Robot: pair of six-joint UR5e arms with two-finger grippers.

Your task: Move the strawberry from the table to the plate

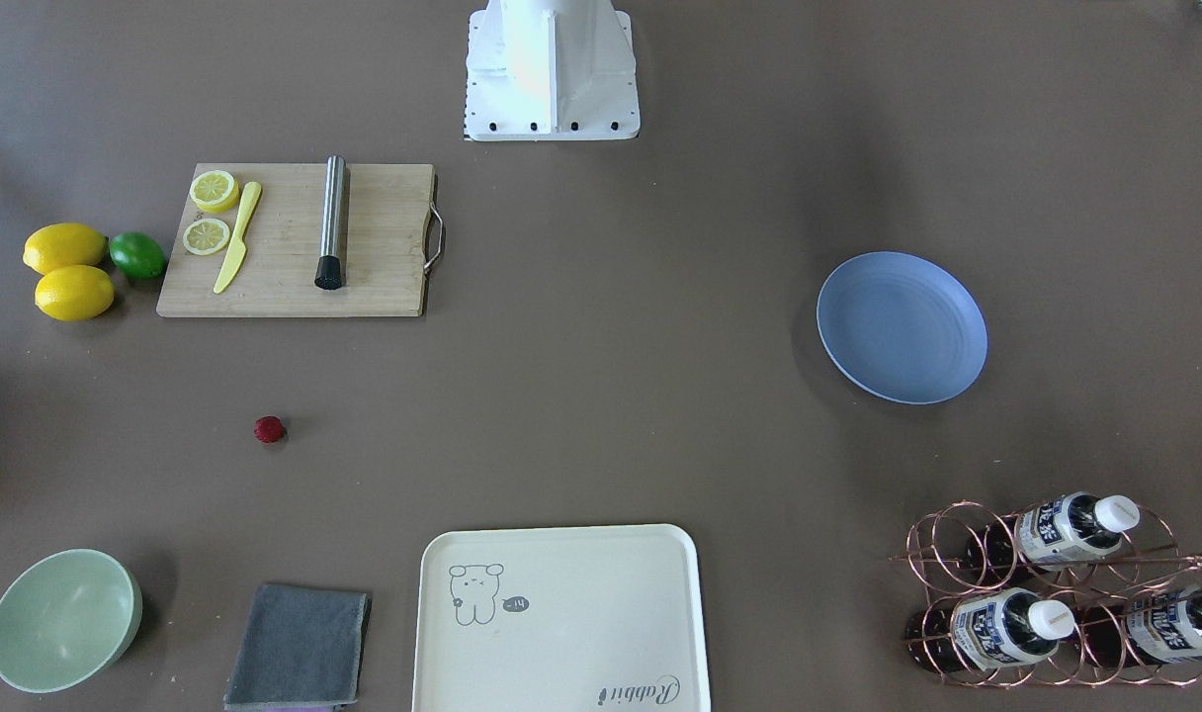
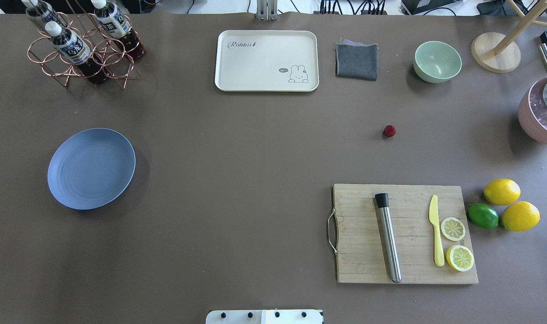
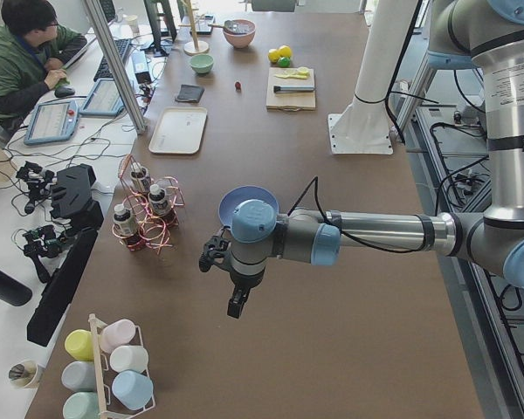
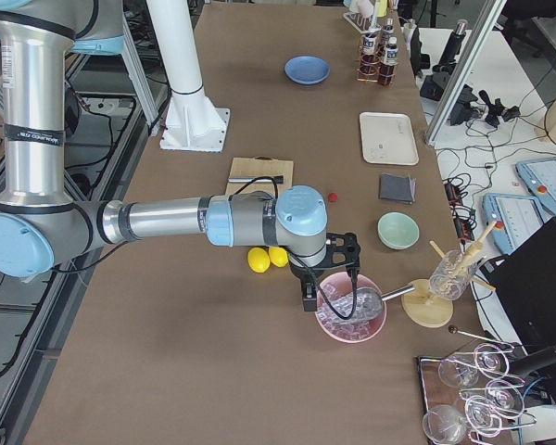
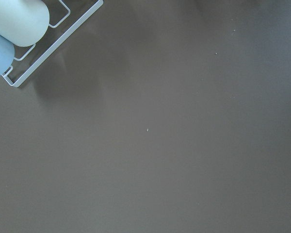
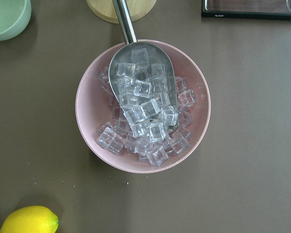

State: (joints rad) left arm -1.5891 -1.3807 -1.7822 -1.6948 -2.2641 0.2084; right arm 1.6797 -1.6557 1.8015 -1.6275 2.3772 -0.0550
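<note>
Strawberry (image 2: 389, 131) on table (image 2: 255, 157), off plate (image 2: 91, 168); pink bowl (image 6: 88, 99) holds ice (image 6: 150, 109).

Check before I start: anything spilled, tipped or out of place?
Nothing looks spilled or damaged. Only the strawberry lies loose on the table, apart from the lemons and lime; the plate is empty.

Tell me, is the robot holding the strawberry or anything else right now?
No, nothing seems held. The strawberry lies alone on the table, far from the left end effector and the right end effector.
</note>
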